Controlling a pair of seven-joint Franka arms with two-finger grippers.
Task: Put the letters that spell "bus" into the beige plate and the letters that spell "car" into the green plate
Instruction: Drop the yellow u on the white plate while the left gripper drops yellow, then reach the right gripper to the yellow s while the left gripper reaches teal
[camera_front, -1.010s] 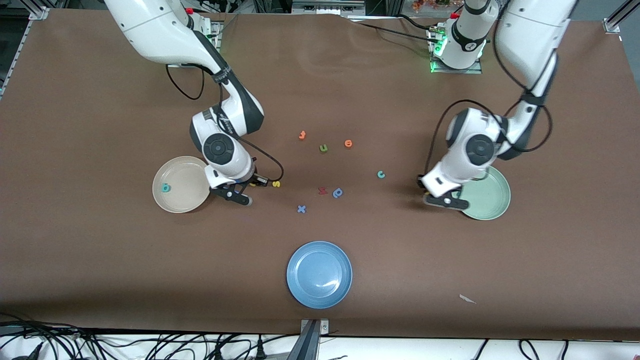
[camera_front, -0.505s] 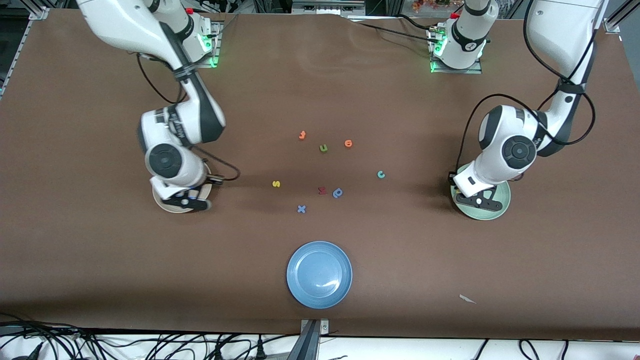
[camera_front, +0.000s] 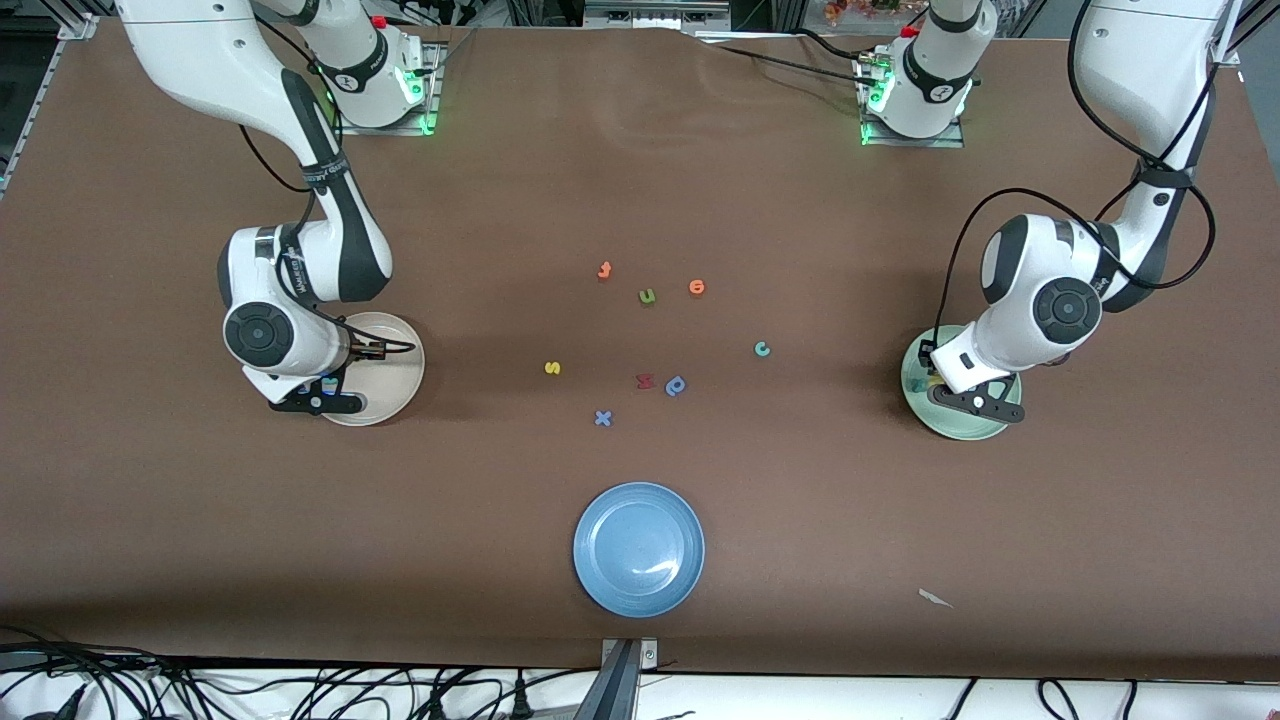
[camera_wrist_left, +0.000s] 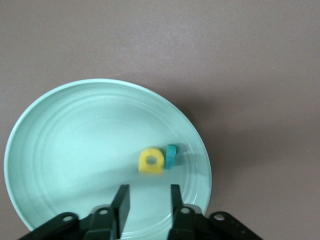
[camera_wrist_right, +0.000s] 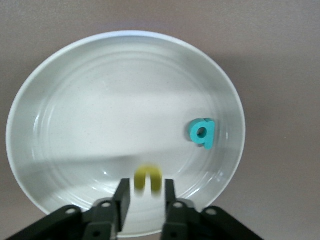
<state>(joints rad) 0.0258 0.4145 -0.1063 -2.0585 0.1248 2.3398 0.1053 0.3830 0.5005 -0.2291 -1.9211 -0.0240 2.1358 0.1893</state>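
Note:
My right gripper (camera_wrist_right: 145, 186) hangs open over the beige plate (camera_wrist_right: 100, 100). A yellow u (camera_wrist_right: 148, 180) shows blurred just off its fingertips, clear of both jaws, and a teal b (camera_wrist_right: 202, 133) lies in the same plate (camera_front: 392, 372). My left gripper (camera_wrist_left: 147, 192) is open and empty over the green plate (camera_wrist_left: 75, 135), where a yellow a (camera_wrist_left: 151, 161) and a teal r (camera_wrist_left: 171, 156) lie side by side. On the bare table, a yellow s (camera_front: 552, 368) and a teal c (camera_front: 762, 348) lie between the two plates.
Mid-table lie an olive u (camera_front: 647, 295), an orange round letter (camera_front: 697, 287), an orange t (camera_front: 604, 270), a red letter (camera_front: 645, 380), a blue p (camera_front: 676, 385) and a blue x (camera_front: 602, 418). A blue plate (camera_front: 638, 548) sits nearest the front camera. A paper scrap (camera_front: 935, 598) lies toward the left arm's end.
The right arm swung from beside the yellow s to over the beige plate. The left arm moved from the green plate's edge to over it. The b, uncovered a second ago, is now under the right arm.

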